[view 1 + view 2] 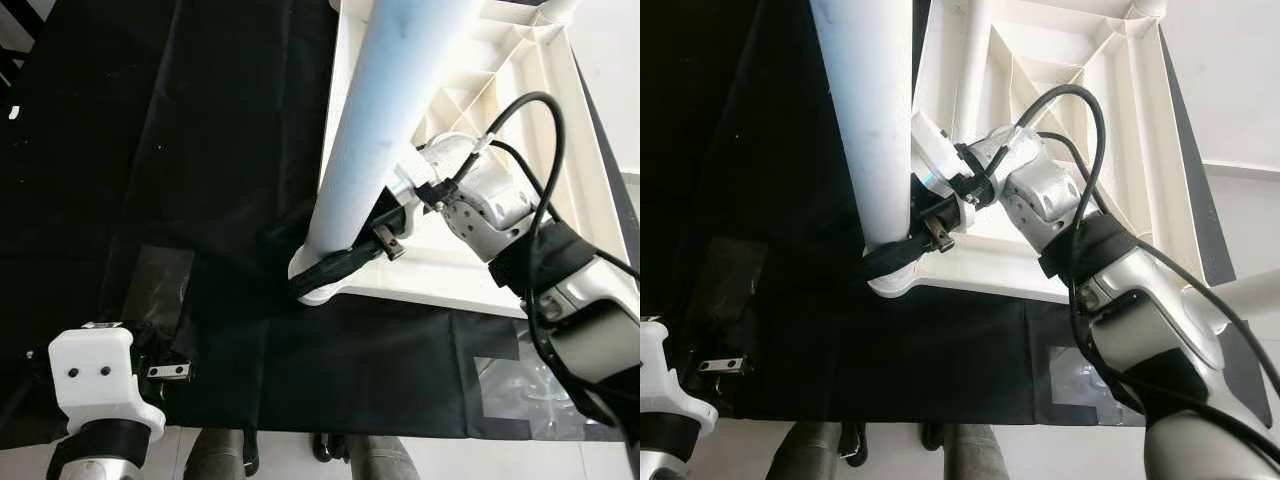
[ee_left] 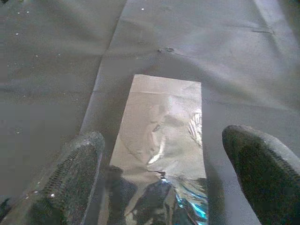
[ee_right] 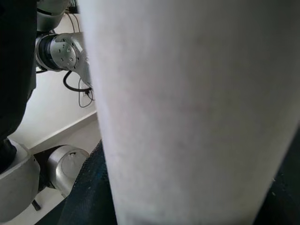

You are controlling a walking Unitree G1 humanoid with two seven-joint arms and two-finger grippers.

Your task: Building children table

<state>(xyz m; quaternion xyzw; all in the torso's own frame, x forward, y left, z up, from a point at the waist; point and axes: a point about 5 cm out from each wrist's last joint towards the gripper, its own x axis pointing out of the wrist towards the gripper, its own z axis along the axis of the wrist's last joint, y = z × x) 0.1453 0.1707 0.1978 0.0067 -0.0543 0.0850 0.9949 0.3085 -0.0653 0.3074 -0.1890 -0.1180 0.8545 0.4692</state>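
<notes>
Tabletop [image 1: 560, 110], white plastic with its ribbed underside up, lies on a black cloth [image 1: 200, 150] spread over a table, ahead and to the robot's right. A white leg [image 1: 375, 130] stands tilted in the near-left corner socket of the tabletop, its top leaning out past the upper edge of the head views. The right gripper [image 1: 345, 262] is at the foot of the leg, just above the socket, its black jaws closed around the tube from both sides; in the right wrist view the leg [image 3: 197, 112] stands right against the camera, with dark jaw surfaces at either lower edge. A black cable [image 1: 535, 130] loops over the right forearm. The left gripper [image 2: 164, 187] hangs low over the near-left part of the cloth, well apart from the tabletop, with its white housing [image 1: 95, 375] seen from above. Its jaws are spread and hold nothing; one finger [image 2: 70, 178] shows at each side of a strip of clear shiny tape [image 2: 161, 136] stuck flat on the cloth. Another patch of tape [image 1: 510, 385] lies on the cloth near the right arm. Pale floor [image 1: 500, 460] shows along the cloth's near edge.
</notes>
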